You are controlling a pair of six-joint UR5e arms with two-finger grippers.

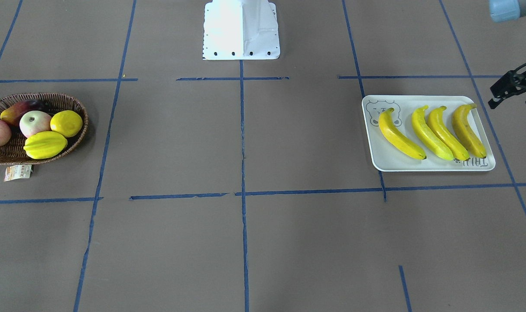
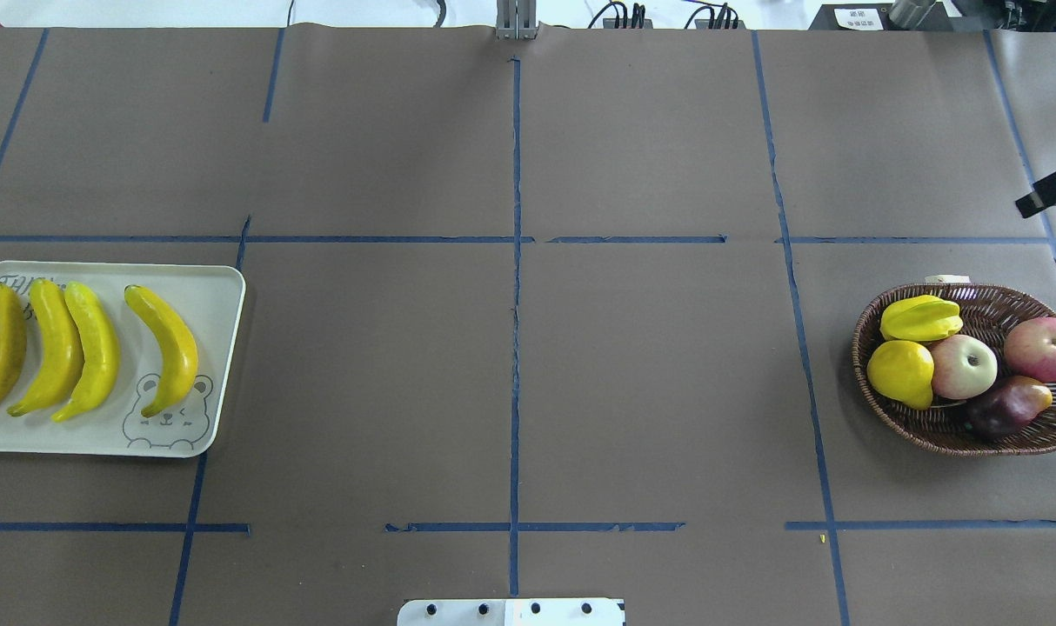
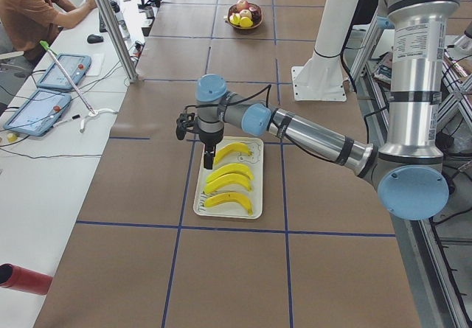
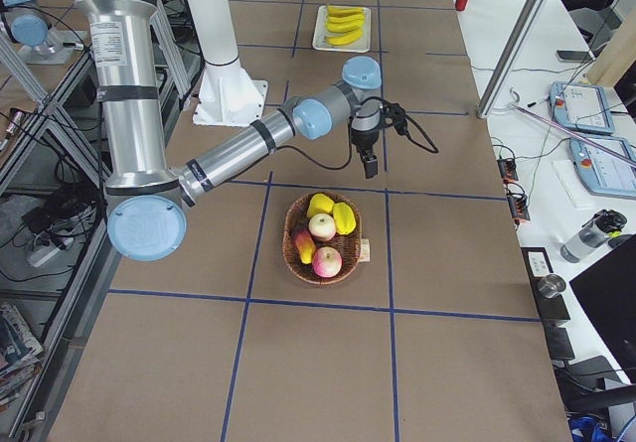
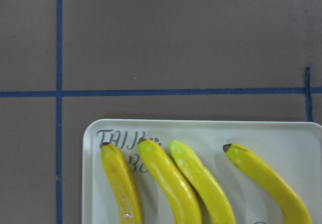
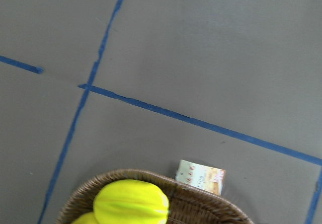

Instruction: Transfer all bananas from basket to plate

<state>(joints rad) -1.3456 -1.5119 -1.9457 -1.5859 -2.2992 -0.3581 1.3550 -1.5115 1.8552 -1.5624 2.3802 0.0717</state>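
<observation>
Several yellow bananas (image 1: 438,134) lie side by side on the white plate (image 1: 388,161), which carries a bear drawing and grey lettering. The wrist view shows their dark-tipped ends (image 5: 161,183) on the plate (image 5: 211,131). My left gripper (image 1: 512,104) hovers beside the plate's edge, open and holding nothing. No banana shows in the brown wicker basket (image 1: 85,130). Of my right gripper (image 2: 1050,189) only a black bar shows, raised beyond the basket (image 2: 858,348). I cannot tell whether it is open or shut.
The basket holds a starfruit (image 1: 45,144), a lemon (image 1: 66,123), apples (image 1: 34,123) and a dark reddish fruit. The white robot base (image 1: 241,30) stands at the table's middle edge. A person (image 3: 29,11) sits at a side desk with tablets.
</observation>
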